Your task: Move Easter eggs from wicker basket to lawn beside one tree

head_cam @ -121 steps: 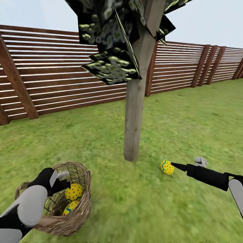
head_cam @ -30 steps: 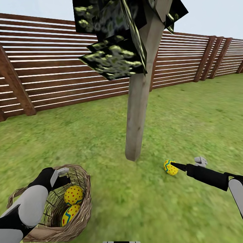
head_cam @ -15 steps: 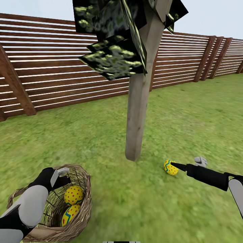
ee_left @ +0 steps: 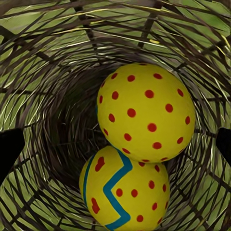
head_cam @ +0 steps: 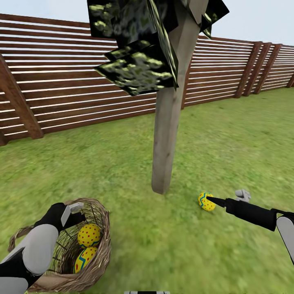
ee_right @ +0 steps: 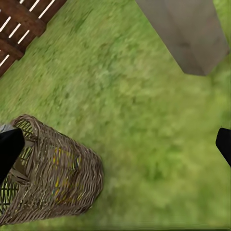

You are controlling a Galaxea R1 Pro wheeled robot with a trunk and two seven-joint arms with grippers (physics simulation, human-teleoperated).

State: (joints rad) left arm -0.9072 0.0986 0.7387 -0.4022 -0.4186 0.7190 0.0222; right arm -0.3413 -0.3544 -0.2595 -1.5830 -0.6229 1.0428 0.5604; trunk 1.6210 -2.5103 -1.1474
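Two eggs (ee_left: 144, 115) lie stacked in the basket (head_cam: 100, 245) straight ahead of the left tool (head_cam: 73, 212), apparently spread wide and nearer; the third egg (head_cam: 205, 201) lies beside the tree (head_cam: 165, 139).

Bright flat daylight, no cast shadows; lawn (head_cam: 228, 134) texture soft, perhaps slightly blurred in right wrist view.

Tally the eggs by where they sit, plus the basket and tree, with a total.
Eggs in the wicker basket: 2, a red-dotted egg and a blue-zigzag egg
Egg on the lawn beside the tree: 1
Baskets: 1
Trees: 1
Total: 5
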